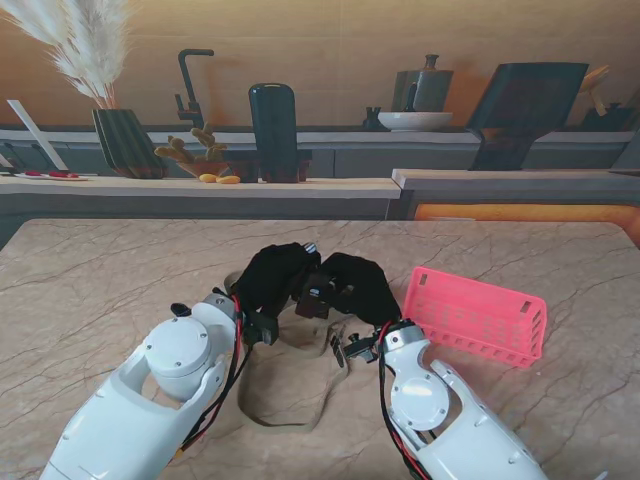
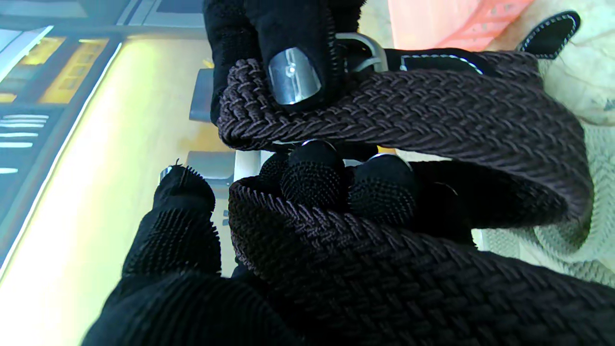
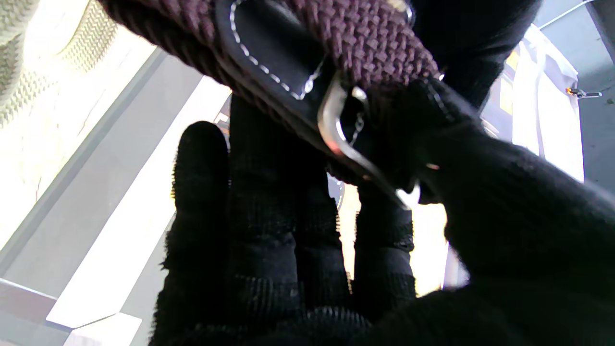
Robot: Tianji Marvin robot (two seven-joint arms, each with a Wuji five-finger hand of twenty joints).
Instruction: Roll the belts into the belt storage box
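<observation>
A dark brown braided belt is held above the table between my two black-gloved hands at the middle. My left hand is shut on a curled loop of the brown belt, its fingertips tucked inside the loop. My right hand is shut on the buckle end, where the silver buckle and stitched leather tab show against its fingers. A beige woven belt lies loose on the table under my forearms. The pink belt storage box sits just right of my right hand.
The marble table stretches left and right of the hands. Behind its far edge runs a counter with a dark vase, a black cylinder and a bowl. The beige belt shows beyond the brown loop.
</observation>
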